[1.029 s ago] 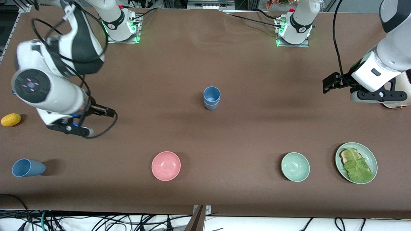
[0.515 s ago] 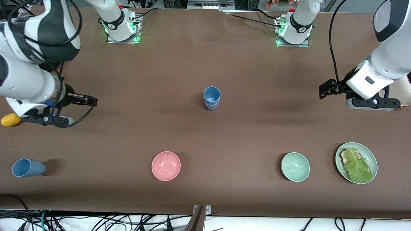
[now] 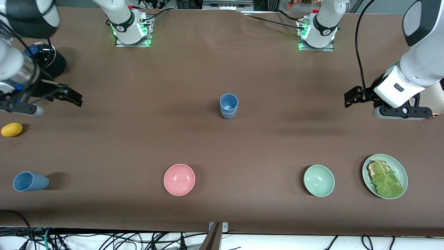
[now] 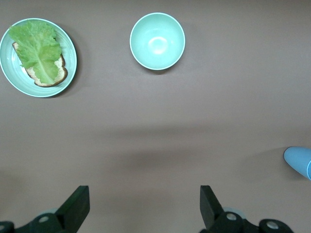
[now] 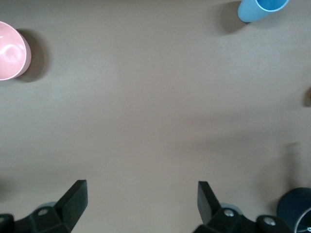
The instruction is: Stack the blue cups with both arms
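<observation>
Well apart from right gripper (image 3: 69, 96): stacked blue cups (image 3: 228, 106)

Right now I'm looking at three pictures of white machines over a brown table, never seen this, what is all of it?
Two robot arms. The wide picture looks down from across the table; the others come from cameras on each wrist. The right end effector and left end effector are open and empty, each over bare table at its own arm's end. Mid-table stand stacked blue cups. Nearer the front camera lie another blue cup, a pink bowl, a green bowl and a plate with lettuce on bread. A yellow fruit sits at the right arm's end.
</observation>
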Tool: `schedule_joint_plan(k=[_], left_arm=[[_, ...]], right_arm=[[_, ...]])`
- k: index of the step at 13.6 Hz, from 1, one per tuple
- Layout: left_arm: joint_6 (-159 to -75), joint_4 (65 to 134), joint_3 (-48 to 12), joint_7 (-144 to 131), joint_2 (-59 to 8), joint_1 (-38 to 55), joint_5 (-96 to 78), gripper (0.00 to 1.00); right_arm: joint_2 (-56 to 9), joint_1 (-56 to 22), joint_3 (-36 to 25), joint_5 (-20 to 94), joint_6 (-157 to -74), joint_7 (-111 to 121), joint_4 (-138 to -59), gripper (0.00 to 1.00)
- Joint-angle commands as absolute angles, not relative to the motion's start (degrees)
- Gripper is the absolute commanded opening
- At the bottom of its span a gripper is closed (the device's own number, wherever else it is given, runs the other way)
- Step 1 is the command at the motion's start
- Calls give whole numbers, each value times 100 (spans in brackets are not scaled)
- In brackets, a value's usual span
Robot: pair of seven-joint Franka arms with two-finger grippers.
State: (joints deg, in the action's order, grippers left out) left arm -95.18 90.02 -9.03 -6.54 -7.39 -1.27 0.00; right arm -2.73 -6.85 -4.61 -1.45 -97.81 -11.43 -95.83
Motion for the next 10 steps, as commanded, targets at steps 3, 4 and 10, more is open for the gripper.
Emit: schedule_joint_plan(k=[3, 4, 10], left_arm=[[-9554, 8991, -888, -668, -721, -114, -62, 100], [-9545, 8991, -896, -668, -729, -114, -62, 100], [-9554, 8991, -896, -668, -729, -114, -70, 100]], right_arm=[[70, -528, -554, 61, -9747, -791, -9844, 100], [70, -519, -536, 140, -9704, -817, -9844, 100], [-132, -598, -527, 167, -9545, -923, -9685, 100]])
